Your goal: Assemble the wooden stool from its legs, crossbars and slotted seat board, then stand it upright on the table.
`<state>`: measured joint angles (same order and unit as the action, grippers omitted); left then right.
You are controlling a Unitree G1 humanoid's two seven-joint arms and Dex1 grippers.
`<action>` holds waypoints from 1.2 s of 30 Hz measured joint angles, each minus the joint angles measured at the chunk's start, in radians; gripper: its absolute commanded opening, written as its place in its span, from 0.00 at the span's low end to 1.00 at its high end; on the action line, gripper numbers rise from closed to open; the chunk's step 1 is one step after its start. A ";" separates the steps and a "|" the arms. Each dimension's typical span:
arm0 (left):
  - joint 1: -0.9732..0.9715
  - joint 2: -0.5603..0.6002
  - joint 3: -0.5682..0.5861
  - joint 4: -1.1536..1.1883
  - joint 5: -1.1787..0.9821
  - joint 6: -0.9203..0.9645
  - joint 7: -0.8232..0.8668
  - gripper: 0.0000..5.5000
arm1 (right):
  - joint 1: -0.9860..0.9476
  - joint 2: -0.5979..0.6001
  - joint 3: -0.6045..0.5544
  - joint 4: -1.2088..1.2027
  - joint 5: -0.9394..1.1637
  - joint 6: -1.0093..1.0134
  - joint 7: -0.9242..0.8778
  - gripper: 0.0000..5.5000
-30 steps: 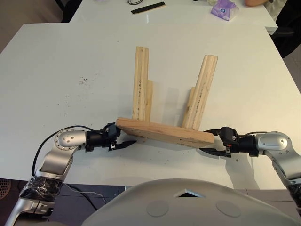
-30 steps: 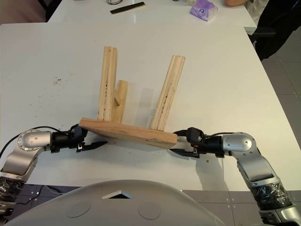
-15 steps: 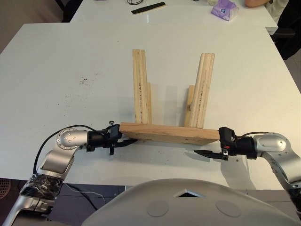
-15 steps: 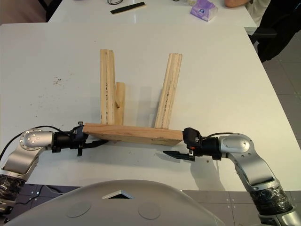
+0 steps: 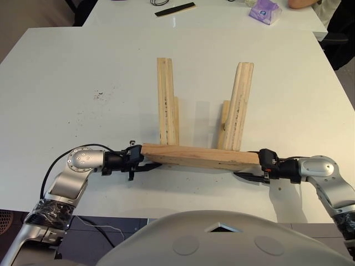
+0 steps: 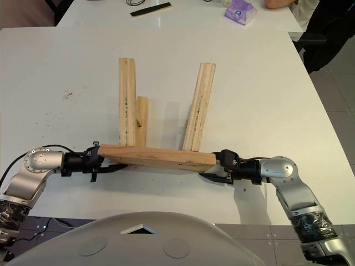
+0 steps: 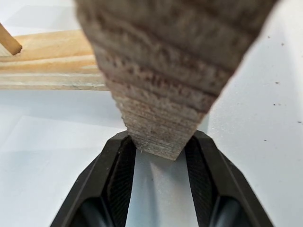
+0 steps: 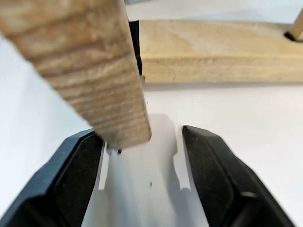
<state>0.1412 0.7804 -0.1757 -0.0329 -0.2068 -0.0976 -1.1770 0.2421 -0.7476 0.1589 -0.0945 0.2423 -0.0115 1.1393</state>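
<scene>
White table [image 5: 66, 72]; second white table [image 5: 222, 16] behind; tiled floor [image 6: 341, 111] right

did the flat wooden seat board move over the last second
Yes. The flat wooden seat board turned: its right end swung away from the white table's near edge, so it now lies nearer parallel to that edge.

We are reading no text, number or sign on the pale wooden stool [image 5: 199, 157] or the white table [image 5: 83, 66]; the purple packet [image 5: 264, 10] far behind is appearing too small to read.
</scene>
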 measured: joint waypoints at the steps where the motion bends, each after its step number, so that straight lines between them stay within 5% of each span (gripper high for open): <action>1: -0.002 0.001 -0.001 0.000 0.001 0.000 -0.001 0.31 | -0.002 0.001 0.001 0.000 -0.001 0.000 -0.003 0.51; 12: -0.005 0.002 -0.005 -0.004 0.001 0.007 -0.003 0.26 | 0.002 0.000 -0.005 0.008 0.022 0.003 0.012 0.25; 21: 0.008 0.004 0.010 -0.054 -0.011 0.081 -0.003 0.26 | 0.037 0.003 -0.033 -0.050 0.061 0.097 -0.010 0.24; 29: 0.049 0.037 0.122 -0.343 -0.117 0.451 0.108 0.26 | 0.101 0.025 -0.160 -0.288 0.173 0.433 -0.196 0.24; 36: 0.018 0.065 0.260 -0.484 -0.486 0.842 0.133 0.26 | 0.074 -0.022 -0.396 -0.404 0.590 0.849 -0.307 0.24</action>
<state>0.1597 0.8453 0.0843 -0.5172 -0.6932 0.7445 -1.0444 0.3160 -0.7695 -0.2369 -0.4981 0.8324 0.8373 0.8320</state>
